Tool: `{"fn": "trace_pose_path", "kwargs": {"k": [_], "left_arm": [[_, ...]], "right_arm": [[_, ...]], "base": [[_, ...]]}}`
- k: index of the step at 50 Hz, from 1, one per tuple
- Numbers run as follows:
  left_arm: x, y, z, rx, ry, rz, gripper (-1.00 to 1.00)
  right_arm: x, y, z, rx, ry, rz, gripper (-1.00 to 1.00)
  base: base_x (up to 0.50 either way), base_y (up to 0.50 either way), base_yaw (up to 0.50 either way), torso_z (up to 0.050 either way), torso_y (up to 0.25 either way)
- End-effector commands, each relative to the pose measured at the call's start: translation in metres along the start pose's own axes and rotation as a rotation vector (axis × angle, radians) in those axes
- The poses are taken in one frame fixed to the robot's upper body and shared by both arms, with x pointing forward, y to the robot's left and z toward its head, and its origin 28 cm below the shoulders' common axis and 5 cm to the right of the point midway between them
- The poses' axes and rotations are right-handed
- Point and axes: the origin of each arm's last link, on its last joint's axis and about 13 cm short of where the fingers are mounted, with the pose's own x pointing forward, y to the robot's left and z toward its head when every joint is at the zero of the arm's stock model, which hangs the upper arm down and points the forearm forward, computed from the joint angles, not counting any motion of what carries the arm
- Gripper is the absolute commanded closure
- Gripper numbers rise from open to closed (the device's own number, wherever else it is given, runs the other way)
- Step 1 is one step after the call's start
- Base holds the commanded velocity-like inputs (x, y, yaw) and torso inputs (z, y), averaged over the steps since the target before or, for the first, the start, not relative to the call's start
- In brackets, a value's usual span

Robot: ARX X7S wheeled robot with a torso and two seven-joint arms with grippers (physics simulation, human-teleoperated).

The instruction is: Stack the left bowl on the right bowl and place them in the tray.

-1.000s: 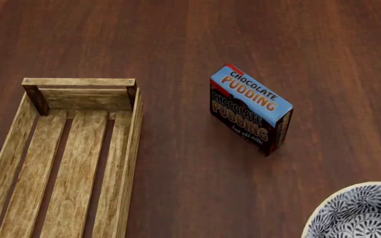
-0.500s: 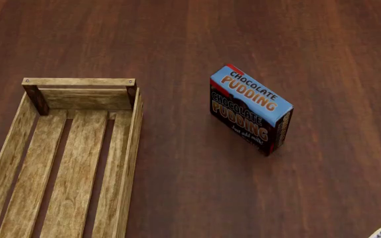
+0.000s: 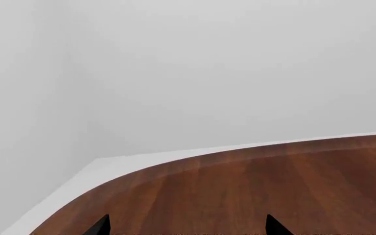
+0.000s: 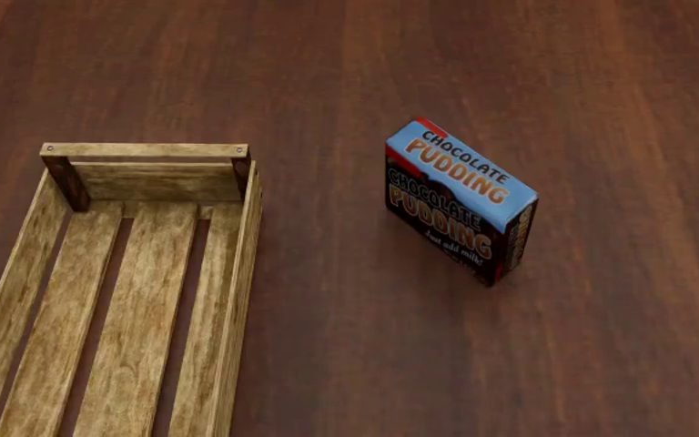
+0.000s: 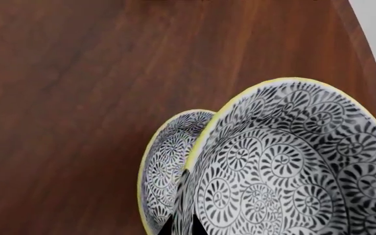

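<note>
Two bowls: right hand (image 5: 181, 226) pinches the nearer bowl's (image 5: 293, 171) rim; left hand (image 3: 186, 226) spread

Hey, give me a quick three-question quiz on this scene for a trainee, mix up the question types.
1. True or false: a bowl lies in the tray.
2. In the head view, the pudding box stands: A) in the tray, B) right of it, C) left of it.
3. Fill in: the right wrist view shows ___ bowls.
Key: 1 false; 2 B; 3 two.
</note>
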Motion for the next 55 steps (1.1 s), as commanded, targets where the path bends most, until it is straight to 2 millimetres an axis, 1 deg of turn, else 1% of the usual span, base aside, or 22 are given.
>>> {"fn": "trace_pose_path", "kwargs": {"k": [1,7,24,33,42,55], "left_arm": [[-0.001,-0.001,-0.003,-0.001,0.004,-0.006,-1.0],[-0.001,-0.001,-0.003,-0.002,0.004,-0.008,-1.0],[-0.002,0.0,-0.003,-0.002,0.006,-0.005,-1.0],[-0.002,-0.001,-0.002,-0.004,0.005,-0.008,-1.0],[-0.001,-0.001,-0.001,-0.002,0.004,-0.009,-1.0],[-0.002,-0.002,-0.004,-0.002,0.009,-0.013,-1.0]], "right_arm": [[0.012,-0.006,0.003,0.01,-0.01,-0.037,1.0],[0.022,0.0,0.004,0.015,-0.011,-0.024,1.0],[0.042,0.011,0.004,0.027,-0.012,0.017,1.0],[0.051,0.014,0.003,0.035,-0.007,0.029,1.0],[0.059,0.016,-0.002,0.036,0.017,0.031,1.0],[0.068,0.015,-0.006,0.03,0.038,0.034,1.0]], "base": [[0.0,0.0,0.0,0.0,0.0],[0.0,0.0,0.0,0.0,0.003],[0.0,0.0,0.0,0.0,0.0],[0.0,0.0,0.0,0.0,0.0],[0.0,0.0,0.0,0.0,0.0],[0.0,0.0,0.0,0.0,0.0]]}}
